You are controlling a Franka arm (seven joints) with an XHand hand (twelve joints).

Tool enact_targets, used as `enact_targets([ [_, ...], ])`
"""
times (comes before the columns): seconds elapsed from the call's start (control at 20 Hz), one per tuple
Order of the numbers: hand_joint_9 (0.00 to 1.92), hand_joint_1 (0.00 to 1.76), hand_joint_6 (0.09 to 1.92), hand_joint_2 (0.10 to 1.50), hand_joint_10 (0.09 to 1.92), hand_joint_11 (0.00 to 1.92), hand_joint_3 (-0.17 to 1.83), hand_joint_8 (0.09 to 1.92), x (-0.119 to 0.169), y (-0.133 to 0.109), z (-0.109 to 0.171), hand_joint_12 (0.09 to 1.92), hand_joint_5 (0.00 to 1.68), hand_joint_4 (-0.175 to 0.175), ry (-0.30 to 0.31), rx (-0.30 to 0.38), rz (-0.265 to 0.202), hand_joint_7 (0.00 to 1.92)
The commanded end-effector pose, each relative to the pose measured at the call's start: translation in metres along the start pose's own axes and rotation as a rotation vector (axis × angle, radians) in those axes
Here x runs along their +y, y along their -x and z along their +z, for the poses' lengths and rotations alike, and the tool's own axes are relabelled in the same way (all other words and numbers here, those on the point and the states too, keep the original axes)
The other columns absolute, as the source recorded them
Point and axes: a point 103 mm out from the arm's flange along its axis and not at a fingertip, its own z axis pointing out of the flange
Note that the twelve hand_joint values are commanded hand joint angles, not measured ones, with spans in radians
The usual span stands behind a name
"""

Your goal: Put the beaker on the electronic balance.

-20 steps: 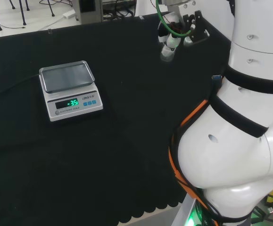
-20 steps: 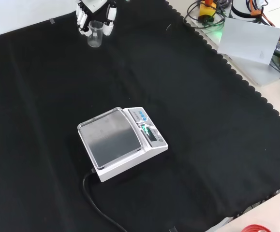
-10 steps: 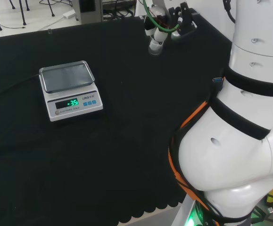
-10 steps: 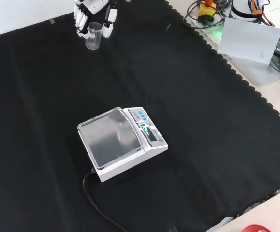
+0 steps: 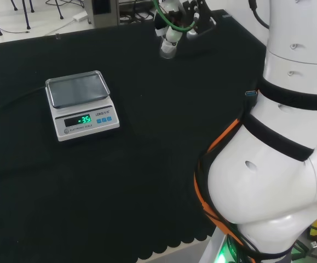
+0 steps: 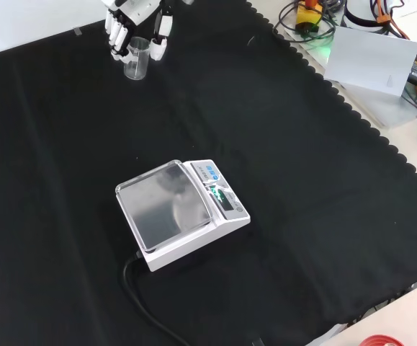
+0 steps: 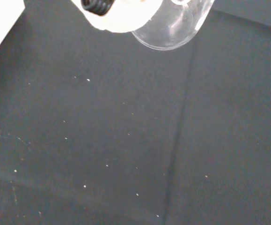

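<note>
Presently the hand [image 6: 137, 16], fingers curled round the clear beaker [image 6: 137, 59], holds it upright near the tabletop's far edge, well apart from the balance [image 6: 181, 213], evidently for carrying.

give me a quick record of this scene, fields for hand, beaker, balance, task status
hand: the hand at the far edge of the cloth in the front view, fingers curled round the beaker
beaker: clear beaker held upright, looks empty, its base seen in the wrist view
balance: white balance mid-cloth, pan bare, display lit, cable running off toward the near edge
cloth: black cloth covers the bench
task status: beaker not yet on the balance, well apart from it
</note>
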Motion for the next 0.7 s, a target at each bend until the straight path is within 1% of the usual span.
enact_targets([
  [0.05, 0.99, 1.12, 1.26, 1.20, 0.83, 0.88, 0.01, 0.83, 0.020, -0.026, -0.009, 1.01, 0.81, -0.175, -0.022, 0.007, -0.074, 0.74],
  [0.45, 0.99, 1.12, 1.26, 1.20, 0.83, 0.88, 0.01, 0.83, 0.036, -0.063, -0.018, 1.01, 0.81, -0.175, -0.017, -0.032, -0.138, 0.74],
  [0.7, 0.99, 1.12, 1.26, 1.20, 0.83, 0.88, 0.01, 0.83, 0.041, -0.089, -0.025, 1.01, 0.81, -0.175, -0.014, -0.064, -0.170, 0.75],
])
